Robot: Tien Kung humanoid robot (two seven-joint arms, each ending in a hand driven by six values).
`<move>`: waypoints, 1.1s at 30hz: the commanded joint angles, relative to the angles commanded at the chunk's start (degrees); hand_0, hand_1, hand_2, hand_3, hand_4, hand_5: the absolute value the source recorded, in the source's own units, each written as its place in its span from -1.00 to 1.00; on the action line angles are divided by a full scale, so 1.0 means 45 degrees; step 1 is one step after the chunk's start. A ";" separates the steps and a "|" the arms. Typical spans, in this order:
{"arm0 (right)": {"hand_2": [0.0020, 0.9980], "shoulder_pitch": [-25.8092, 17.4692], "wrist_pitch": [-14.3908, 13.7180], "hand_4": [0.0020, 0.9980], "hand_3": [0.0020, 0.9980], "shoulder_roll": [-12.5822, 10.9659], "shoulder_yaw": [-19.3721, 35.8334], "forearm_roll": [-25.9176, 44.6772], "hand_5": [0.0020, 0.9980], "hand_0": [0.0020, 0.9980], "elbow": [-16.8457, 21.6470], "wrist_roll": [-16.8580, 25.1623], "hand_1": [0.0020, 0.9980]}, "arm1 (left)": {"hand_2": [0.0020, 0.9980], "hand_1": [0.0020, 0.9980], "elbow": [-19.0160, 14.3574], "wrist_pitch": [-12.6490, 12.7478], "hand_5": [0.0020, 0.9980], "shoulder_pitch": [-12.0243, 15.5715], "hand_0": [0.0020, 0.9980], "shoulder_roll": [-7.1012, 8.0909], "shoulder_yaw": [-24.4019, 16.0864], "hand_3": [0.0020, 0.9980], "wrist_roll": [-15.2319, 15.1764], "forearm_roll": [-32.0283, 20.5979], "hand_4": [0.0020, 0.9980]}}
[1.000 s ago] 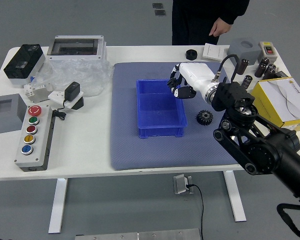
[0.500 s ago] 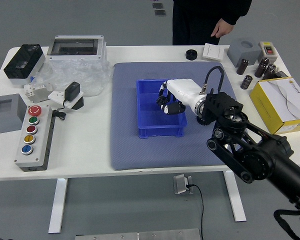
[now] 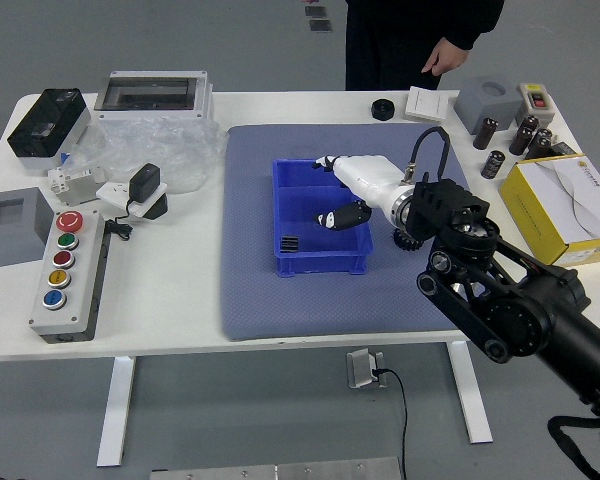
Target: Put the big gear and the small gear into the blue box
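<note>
Counting from left end of table: one gray box; one black box farther back; one button panel with five buttons, top to bottom red, green, red, yellow, blue. Then one small white fixture, one white device with black top part, one flat gray-framed unit at far side, clear plastic bag in front of and around unit's near edge. Middle: one blue box on gray-blue mat. In blue box: one dark ridged gear, near left corner closest to robot. Can't tell if big or small one. Next, right robot hand over right part of blue box: fingers spread wide, nothing gripped, dark gear well apart from fingertips. Can't tell about contact with box wall. One black round piece beyond mat. Second gear, black, on mat just right of blue box, outside it, partly hidden by hand and arm. Total: two gears, one in, one out. Farther right: one white square, a person's hand hanging relaxed past far edge, at least four dark cylinders, one gray block, one switch unit with red switch, one yellow box at right end with white sheet on top.
</note>
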 joint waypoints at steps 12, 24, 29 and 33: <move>0.60 -0.0847 0.0195 0.58 0.67 -0.1430 0.1440 -0.0265 -0.18 0.42 0.0575 -0.0106 0.38 | 0.54 0.55 0.0000 0.0012 -0.48 0.0001 0.59 0.0045 -0.0082 0.39 -0.0016 0.0001 0.13; 0.62 -0.1085 0.0753 0.57 0.68 -0.1888 0.1143 -0.0088 -0.20 0.46 -0.0522 -0.0016 0.42 | 0.54 0.55 0.0000 0.0001 -0.48 -0.0025 0.59 0.0046 -0.0055 0.40 -0.0033 0.0013 0.13; 0.64 -0.0915 0.1071 0.56 0.68 -0.1877 0.0702 -0.0003 -0.21 0.49 -0.1294 0.0042 0.46 | 0.54 0.55 0.0000 -0.0003 -0.48 -0.0031 0.59 0.0048 -0.0036 0.40 -0.0037 0.0025 0.13; 0.65 -0.0820 0.1239 0.56 0.68 -0.1825 0.0478 0.0007 -0.21 0.50 -0.1693 0.0057 0.46 | 0.54 0.55 0.0000 -0.0007 -0.48 -0.0036 0.59 0.0051 -0.0027 0.40 -0.0040 0.0036 0.13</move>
